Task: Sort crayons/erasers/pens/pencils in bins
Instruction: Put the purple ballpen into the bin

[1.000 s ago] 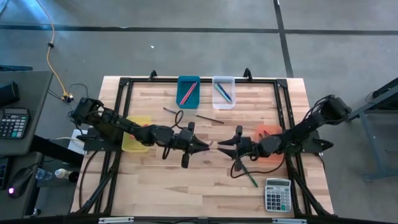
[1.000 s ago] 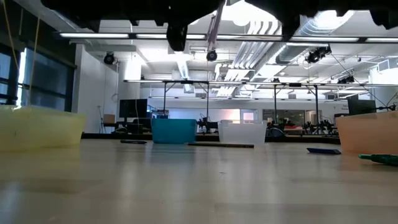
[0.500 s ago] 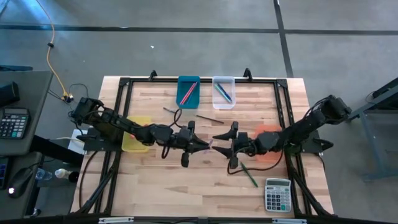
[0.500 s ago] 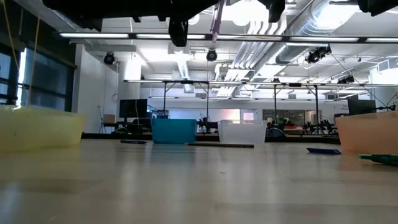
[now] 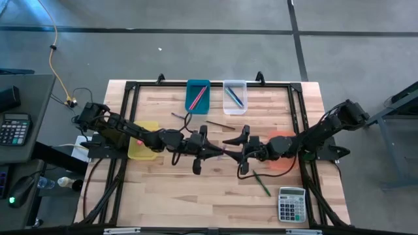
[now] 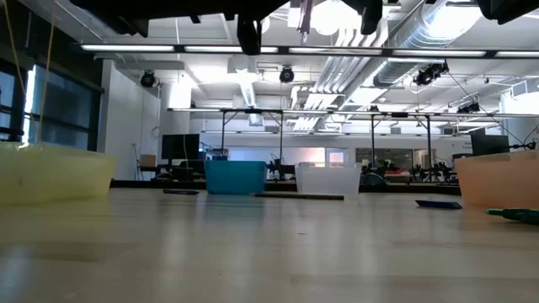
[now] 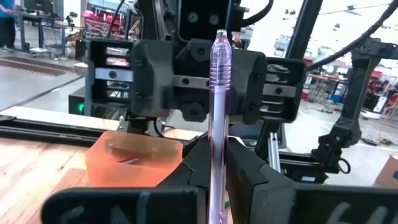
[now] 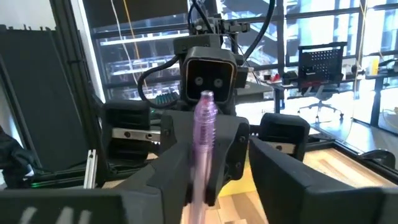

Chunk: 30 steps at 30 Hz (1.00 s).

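Left wrist view: gripped low on the barrel in the left tool (image 7: pixel 219 148), a clear purple pen (image 7: pixel 221 93), upright above the middle of the counter (image 5: pixel 163 189). Faced from 3 o'clock by the right tool (image 5: pixel 236 151); not yet closed. Likely light, stiff, slick plastic; best taken mid-barrel, squarely.

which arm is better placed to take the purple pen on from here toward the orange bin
Right. The right gripper sits open around the purple pen, which the left gripper grips mid-table. The orange bin lies just behind the right gripper, on that arm's side.
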Available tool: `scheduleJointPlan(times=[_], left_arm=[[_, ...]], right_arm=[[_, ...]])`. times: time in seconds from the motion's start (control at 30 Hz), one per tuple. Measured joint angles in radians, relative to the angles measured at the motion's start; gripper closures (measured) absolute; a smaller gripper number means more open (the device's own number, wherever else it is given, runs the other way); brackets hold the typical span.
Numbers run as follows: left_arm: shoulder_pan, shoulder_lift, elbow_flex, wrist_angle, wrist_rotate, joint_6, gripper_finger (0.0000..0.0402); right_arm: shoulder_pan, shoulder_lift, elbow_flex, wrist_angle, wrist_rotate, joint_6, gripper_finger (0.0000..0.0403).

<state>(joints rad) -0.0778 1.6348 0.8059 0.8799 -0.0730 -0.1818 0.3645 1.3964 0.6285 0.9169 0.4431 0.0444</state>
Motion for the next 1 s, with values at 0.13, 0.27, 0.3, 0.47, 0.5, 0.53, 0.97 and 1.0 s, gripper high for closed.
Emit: scheduleJointPlan(times=[0.13, 0.27, 0.3, 0.47, 0.5, 0.53, 0.97, 1.0], left_arm=[[0.011, 0.0, 0.0, -0.001, 0.016, -0.015, 0.0391], [0.014, 0.0, 0.0, -0.001, 0.02, -0.017, 0.0391], [0.015, 0.0, 0.0, -0.001, 0.021, -0.016, 0.0391], [0.015, 0.0, 0.0, -0.002, 0.028, -0.013, 0.0391], [0.015, 0.0, 0.0, -0.002, 0.028, -0.012, 0.0391], [0.015, 0.0, 0.0, -0.002, 0.028, -0.012, 0.0391], [0.017, 0.0, 0.0, -0.029, 0.023, -0.001, 0.0331], [0.021, 0.0, 0.0, -0.03, 0.03, -0.001, 0.0325]], right_arm=[[0.0, 0.0, 0.0, 0.0, -0.015, -0.018, 0.0294], [0.0, 0.0, 0.0, -0.002, -0.035, -0.025, 0.0341], [0.0, 0.0, 0.0, -0.004, -0.037, -0.025, 0.0351], [-0.005, 0.0, 0.0, -0.006, -0.041, -0.023, 0.0384], [-0.007, 0.0, 0.0, -0.006, -0.04, -0.023, 0.0385], [-0.01, 0.0, 0.0, -0.006, -0.041, -0.022, 0.0385], [-0.018, 0.0, 0.0, -0.011, -0.019, -0.051, 0.038], [-0.018, 0.0, 0.0, -0.007, -0.011, -0.062, 0.038]])
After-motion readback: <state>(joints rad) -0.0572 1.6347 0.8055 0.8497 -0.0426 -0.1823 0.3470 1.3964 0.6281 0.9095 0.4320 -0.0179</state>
